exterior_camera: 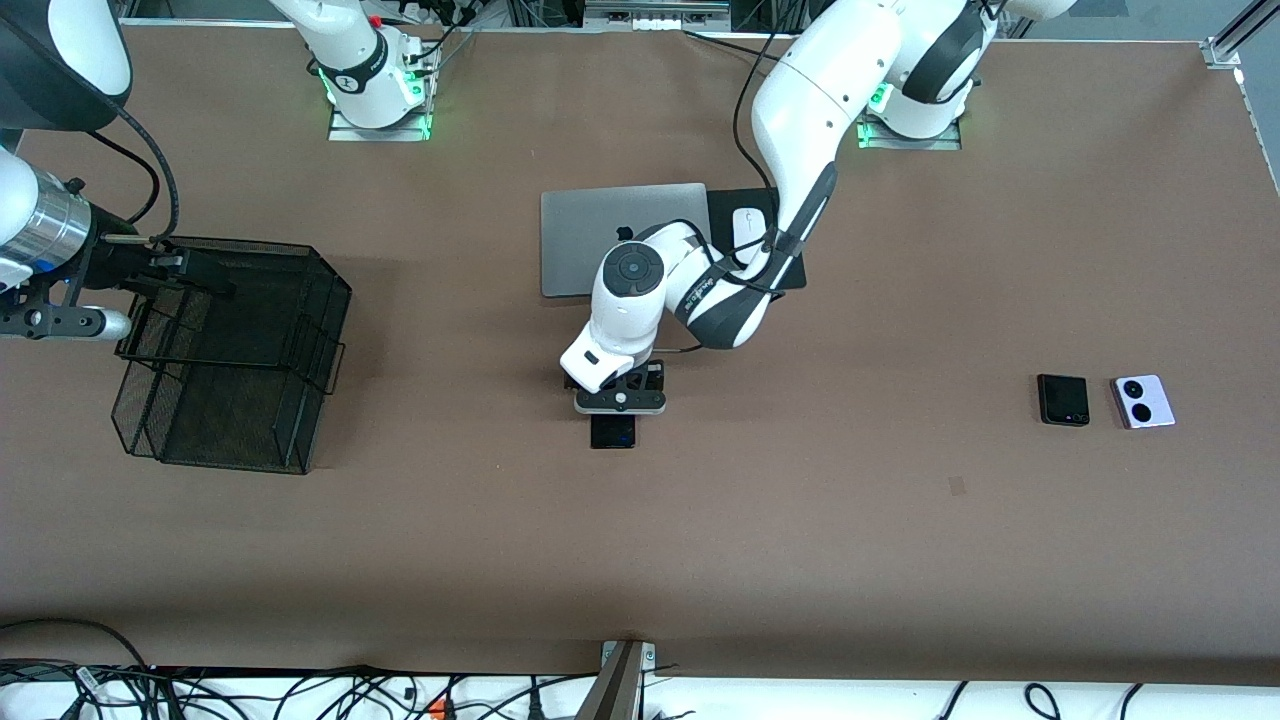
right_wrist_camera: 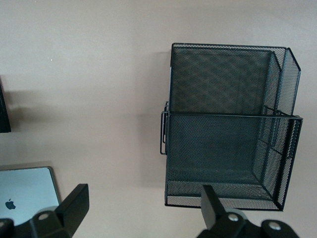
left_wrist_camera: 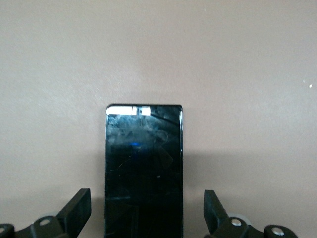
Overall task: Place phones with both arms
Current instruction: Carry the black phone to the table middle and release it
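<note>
Front view: left gripper (exterior_camera: 613, 412), released, hides most of the slim black phone (exterior_camera: 612, 433); right gripper (right_wrist_camera: 141, 208) spread above the mesh basket (right_wrist_camera: 228, 124).

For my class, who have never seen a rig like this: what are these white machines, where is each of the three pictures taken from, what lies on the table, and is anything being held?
These are two robot arms at a brown table. One picture looks down from a high camera facing them; the other two come from cameras on each arm's wrist.

The left gripper is open over the long black phone, which lies flat on the table, not held. The right gripper waits open above the black mesh basket, holding nothing.

Also on the table: a grey laptop, a white mouse on a dark pad, and, toward the left arm's end, a small black phone beside a lavender phone.
</note>
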Action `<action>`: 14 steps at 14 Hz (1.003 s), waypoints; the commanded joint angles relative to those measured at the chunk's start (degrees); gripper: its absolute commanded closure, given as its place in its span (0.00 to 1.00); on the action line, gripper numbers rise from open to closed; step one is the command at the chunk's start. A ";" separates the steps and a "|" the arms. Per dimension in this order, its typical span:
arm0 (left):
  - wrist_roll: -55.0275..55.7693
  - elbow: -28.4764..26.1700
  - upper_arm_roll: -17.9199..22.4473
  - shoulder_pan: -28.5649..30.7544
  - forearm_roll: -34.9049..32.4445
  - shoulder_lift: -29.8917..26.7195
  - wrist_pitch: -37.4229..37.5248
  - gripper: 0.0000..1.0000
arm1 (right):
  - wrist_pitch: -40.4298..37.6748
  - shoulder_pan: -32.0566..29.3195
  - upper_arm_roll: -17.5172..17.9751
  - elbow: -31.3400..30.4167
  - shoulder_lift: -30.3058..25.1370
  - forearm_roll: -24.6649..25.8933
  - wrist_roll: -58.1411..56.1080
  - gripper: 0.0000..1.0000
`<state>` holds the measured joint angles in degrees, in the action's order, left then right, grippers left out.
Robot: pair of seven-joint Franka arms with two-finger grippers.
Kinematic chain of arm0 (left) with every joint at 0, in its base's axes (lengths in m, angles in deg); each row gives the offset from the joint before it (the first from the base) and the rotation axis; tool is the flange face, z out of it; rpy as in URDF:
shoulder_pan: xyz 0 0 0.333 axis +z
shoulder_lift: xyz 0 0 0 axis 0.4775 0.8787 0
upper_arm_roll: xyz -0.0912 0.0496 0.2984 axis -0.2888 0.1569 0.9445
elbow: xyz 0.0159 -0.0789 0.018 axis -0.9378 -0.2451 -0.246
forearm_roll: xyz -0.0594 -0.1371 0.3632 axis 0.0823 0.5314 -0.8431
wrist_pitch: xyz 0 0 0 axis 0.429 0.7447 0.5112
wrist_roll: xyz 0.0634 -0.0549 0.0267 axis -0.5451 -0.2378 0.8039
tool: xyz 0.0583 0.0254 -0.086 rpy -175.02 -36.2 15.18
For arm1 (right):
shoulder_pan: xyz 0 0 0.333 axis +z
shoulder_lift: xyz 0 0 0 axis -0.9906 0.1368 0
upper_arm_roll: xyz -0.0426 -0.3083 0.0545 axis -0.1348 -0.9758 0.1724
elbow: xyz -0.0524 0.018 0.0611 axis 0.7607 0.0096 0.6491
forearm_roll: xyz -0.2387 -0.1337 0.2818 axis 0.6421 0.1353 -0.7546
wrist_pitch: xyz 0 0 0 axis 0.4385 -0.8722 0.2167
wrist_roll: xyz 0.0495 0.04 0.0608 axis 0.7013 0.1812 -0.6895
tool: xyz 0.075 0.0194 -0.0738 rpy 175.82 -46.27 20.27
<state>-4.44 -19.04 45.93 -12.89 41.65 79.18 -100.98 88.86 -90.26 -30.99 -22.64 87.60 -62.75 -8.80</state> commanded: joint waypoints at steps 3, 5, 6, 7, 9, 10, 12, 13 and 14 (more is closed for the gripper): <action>-2.26 0.77 2.98 0.71 -0.18 -4.26 10.60 0.00 | 0.20 -0.40 0.23 -0.05 -0.23 -0.98 0.04 0.00; -6.29 -0.02 2.98 2.55 -0.18 -6.20 14.19 0.00 | 0.20 -0.40 0.23 -0.05 -0.23 -0.98 0.04 0.00; -8.31 -0.11 2.98 3.87 -0.18 -7.08 15.87 0.00 | 0.20 -0.40 0.23 -0.05 -0.23 -0.98 0.04 0.00; -10.51 -0.37 2.98 4.75 -0.18 -8.13 17.89 0.00 | 0.20 -0.40 0.23 -0.05 -0.23 -0.98 0.04 0.00; -15.34 -1.42 2.89 7.12 -0.18 -10.24 22.02 0.00 | 0.20 -0.40 0.23 -0.05 -0.23 -0.98 0.04 0.00; -17.89 -2.73 2.98 8.35 -0.18 -11.55 23.52 0.00 | 0.20 -0.40 0.23 -0.05 -0.23 -0.98 0.04 0.00; -22.64 -6.42 2.98 10.72 -0.18 -14.54 24.32 0.00 | 0.20 -0.40 0.23 -0.05 -0.23 -0.98 0.04 0.00; -25.09 -8.35 2.98 12.04 -0.18 -16.03 24.41 0.00 | 0.20 -0.40 0.23 -0.05 -0.23 -0.98 0.04 0.00; -27.64 -9.76 2.98 13.53 -0.18 -17.44 24.93 0.00 | 0.20 -0.40 0.23 -0.05 -0.23 -0.98 0.04 0.00</action>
<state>-27.11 -21.73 49.25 -1.58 41.63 67.47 -76.65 88.86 -90.26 -30.99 -22.64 87.61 -62.75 -8.80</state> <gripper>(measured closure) 0.000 0.000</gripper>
